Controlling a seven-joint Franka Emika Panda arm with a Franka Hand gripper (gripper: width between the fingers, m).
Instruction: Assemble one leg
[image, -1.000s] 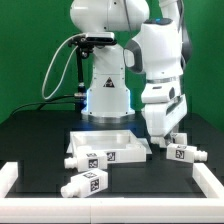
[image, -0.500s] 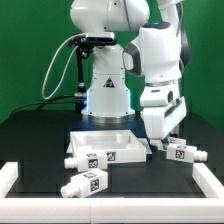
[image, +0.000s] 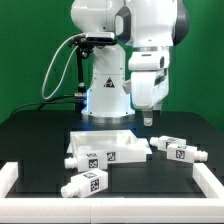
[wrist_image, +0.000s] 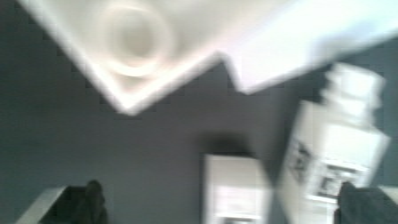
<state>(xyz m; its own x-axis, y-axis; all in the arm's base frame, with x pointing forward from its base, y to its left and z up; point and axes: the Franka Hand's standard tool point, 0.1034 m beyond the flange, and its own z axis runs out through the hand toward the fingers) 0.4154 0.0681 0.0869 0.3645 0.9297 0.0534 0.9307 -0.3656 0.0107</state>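
While the two-finger gripper (image: 148, 119) hangs to the right of the flat white square tabletop panel (image: 108, 143), I see its dark fingers (wrist_image: 79, 204) spread apart, gripping nothing. One white box-shaped leg with marker tags (image: 168, 143) lies just beside that panel, three more near it. None looks fitted, so I judge the whole job remains

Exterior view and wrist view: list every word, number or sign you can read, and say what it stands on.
No words or numbers are readable in either view.
Nearest leg and the leg on the exterior view's right: black-and-white marker tags, patterns only, no letters.
Wrist view: dark marks on a leg, too blurred to read.
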